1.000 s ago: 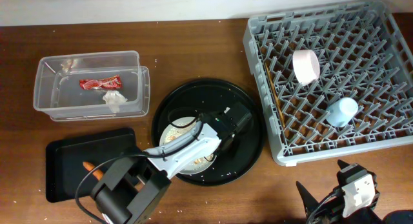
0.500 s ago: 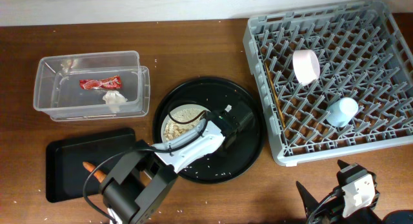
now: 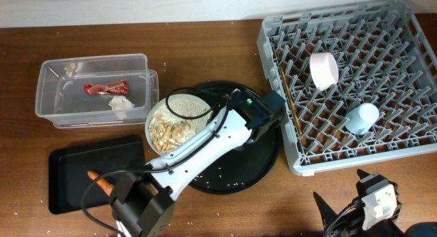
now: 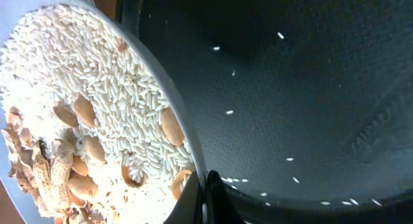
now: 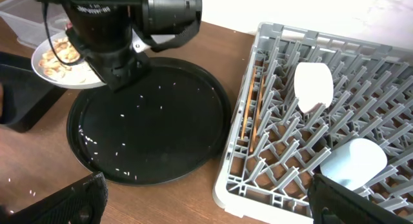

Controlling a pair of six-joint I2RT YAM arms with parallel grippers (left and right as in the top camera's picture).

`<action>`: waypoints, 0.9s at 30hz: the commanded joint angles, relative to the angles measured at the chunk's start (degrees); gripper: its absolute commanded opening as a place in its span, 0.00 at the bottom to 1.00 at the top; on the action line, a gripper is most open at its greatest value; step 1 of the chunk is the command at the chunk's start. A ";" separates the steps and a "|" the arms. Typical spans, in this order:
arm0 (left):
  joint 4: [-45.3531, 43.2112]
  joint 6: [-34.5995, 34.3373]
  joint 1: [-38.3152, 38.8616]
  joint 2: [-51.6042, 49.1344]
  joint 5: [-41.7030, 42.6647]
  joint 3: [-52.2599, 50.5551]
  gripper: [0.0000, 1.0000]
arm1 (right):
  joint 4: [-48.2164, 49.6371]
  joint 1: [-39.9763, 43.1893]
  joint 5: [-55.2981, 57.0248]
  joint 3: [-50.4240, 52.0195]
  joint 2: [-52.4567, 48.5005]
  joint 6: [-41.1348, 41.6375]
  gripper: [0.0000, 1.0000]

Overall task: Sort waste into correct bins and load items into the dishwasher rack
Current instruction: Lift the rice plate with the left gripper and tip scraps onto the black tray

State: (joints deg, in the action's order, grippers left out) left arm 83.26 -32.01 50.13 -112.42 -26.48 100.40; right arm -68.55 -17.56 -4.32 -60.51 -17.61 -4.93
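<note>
My left gripper [image 4: 205, 192] is shut on the rim of the round pale grey plate [image 3: 179, 122], which carries white rice and beige food scraps [image 4: 84, 121]. The plate is lifted over the left edge of the round black tray [image 3: 252, 165]. The clear tub [image 3: 48, 93] holds the red wrapper [image 3: 106, 88] and the tissue [image 3: 121, 104]. The carrot [image 3: 101, 182] lies in the shallow black tray [image 3: 68, 162]. The rack [image 3: 273, 39] holds the bowl [image 3: 323, 70], the cup [image 3: 360, 117] and the chopsticks [image 3: 287, 93]. My right gripper [image 5: 206, 204] is open and empty near the front right.
Loose rice grains lie scattered on the round black tray [image 5: 155, 121]. The rack's near corner [image 5: 226, 192] lies close in front of my right gripper. The left arm [image 3: 198, 151] stretches across the round tray.
My left gripper has lifted the plate off the round black tray and carried it up and to the left, toward the clear tub. The right arm has not moved.
</note>
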 commanded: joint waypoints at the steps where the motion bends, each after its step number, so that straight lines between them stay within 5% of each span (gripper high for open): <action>1: 1.92 -4.72 0.09 8.50 0.13 1.01 0.00 | 0.13 -0.04 0.28 -0.13 0.17 -0.22 0.98; 7: 4.50 -4.96 -0.96 14.03 2.73 -4.04 0.00 | 0.13 -0.04 0.28 -0.13 0.17 -0.22 0.98; 15: -12.70 -3.08 -15.93 24.72 10.29 -33.44 0.00 | 0.13 -0.04 0.28 -0.13 0.15 -0.22 0.98; 27: -21.84 8.57 -31.82 44.54 26.38 -43.21 0.00 | 0.11 -0.04 0.28 -0.13 0.15 -0.22 0.98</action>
State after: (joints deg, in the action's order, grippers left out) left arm 62.43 -28.38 20.64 -71.48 -3.14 57.21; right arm -68.55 -17.56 -4.32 -60.51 -17.61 -4.95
